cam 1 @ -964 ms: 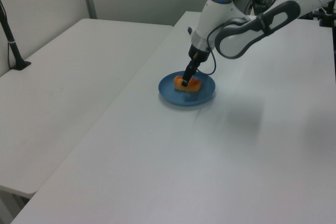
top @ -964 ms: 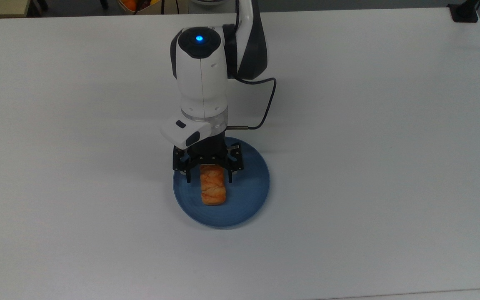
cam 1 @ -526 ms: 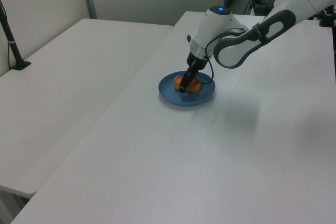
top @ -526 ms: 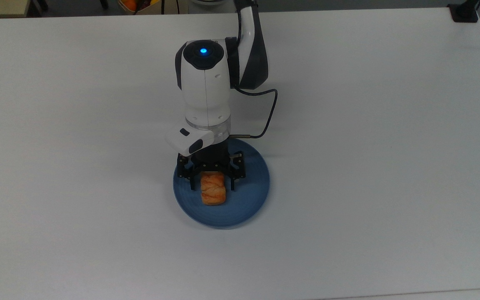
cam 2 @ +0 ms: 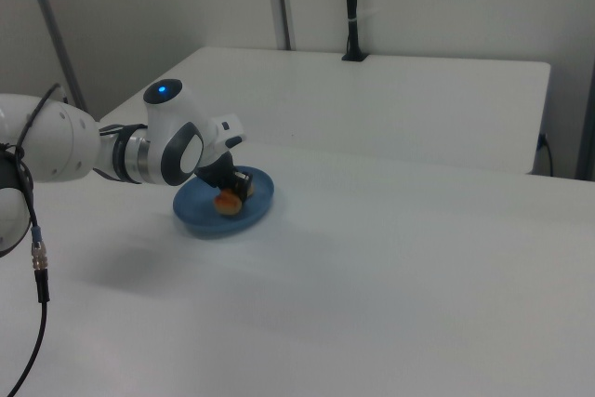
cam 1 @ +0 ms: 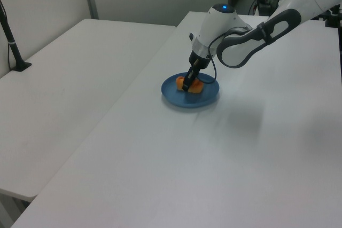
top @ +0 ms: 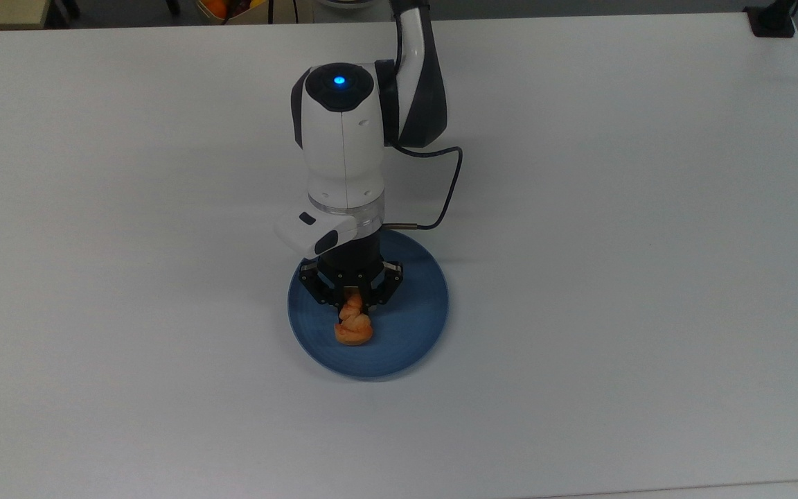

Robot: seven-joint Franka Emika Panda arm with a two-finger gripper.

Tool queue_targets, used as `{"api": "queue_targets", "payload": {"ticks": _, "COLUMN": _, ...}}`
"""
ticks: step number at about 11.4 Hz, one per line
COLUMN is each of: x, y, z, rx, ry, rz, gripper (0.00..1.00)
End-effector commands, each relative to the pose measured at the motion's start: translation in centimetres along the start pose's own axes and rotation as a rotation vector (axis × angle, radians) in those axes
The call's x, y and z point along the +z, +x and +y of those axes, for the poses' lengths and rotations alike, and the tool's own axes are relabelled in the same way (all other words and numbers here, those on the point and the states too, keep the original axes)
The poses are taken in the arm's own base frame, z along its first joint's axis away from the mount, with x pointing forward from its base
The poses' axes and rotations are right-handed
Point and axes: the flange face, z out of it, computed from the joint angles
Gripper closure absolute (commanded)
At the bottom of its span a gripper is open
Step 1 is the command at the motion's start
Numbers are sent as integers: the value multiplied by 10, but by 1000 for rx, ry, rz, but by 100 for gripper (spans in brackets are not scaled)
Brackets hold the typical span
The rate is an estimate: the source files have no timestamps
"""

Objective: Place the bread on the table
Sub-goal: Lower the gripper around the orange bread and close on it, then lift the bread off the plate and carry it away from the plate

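A: Bread (top: pixel 352 324) on the round blue plate (top: pixel 413 333), near the middle, slightly toward the top view's left. Squeezed narrow at the upper part between the black fingers, wider at the free lower end. Orange-golden with pale streaks.

B: And the gripper (top: pixel 352 299)?

A: Pointing down over the plate, jaws drawn in and pressing on the bread from both sides. In the left view, gripper (cam 1: pixel 187 86) low on the plate (cam 1: pixel 207 97), bread (cam 1: pixel 194 87) seen as an orange patch just beside the fingers. In the right view, bread (cam 2: pixel 226 202) under the black gripper (cam 2: pixel 236 194), resting on the plate (cam 2: pixel 258 204) or very close to it; hard to tell which.

B: Around the plate?

A: White table (top: pixel 614 242), plain and matte, plate lying flat on it near the centre. Above the gripper, white wrist of the Franka arm (top: pixel 341 138) with a blue light on top, a black cable (top: pixel 446 187) looping at the top view's right of it. In the left view, second white table (cam 1: pixel 69 78) just beside, on the left view's left, with a black post (cam 1: pixel 12 41) standing on it.
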Motion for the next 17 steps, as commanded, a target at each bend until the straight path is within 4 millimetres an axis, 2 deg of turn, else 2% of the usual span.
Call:
{"api": "queue_targets", "payload": {"ticks": 1, "x": -9, "y": 2, "z": -5, "rx": -17, "ry": -20, "rz": 17, "gripper": 96}}
{"api": "queue_targets", "payload": {"ticks": 4, "x": -28, "y": 7, "z": -3, "rx": -15, "ry": -24, "rz": 14, "gripper": 97}}
{"api": "queue_targets", "payload": {"ticks": 5, "x": -42, "y": 10, "z": 0, "rx": -10, "ry": -30, "rz": -7, "gripper": 97}}
{"api": "queue_targets", "payload": {"ticks": 6, "x": -60, "y": 14, "z": 2, "rx": -11, "ry": -37, "rz": -33, "gripper": 97}}
{"api": "queue_targets", "payload": {"ticks": 10, "x": -156, "y": 28, "z": 12, "rx": 6, "ry": -56, "rz": -68, "gripper": 96}}
{"api": "queue_targets", "payload": {"ticks": 12, "x": -188, "y": 26, "z": 20, "rx": 19, "ry": -64, "rz": -74, "gripper": 96}}
{"api": "queue_targets", "payload": {"ticks": 13, "x": -192, "y": 26, "z": 21, "rx": 29, "ry": -64, "rz": -69, "gripper": 96}}
{"api": "queue_targets", "payload": {"ticks": 17, "x": -188, "y": 23, "z": 10, "rx": 37, "ry": -59, "rz": -72, "gripper": 96}}
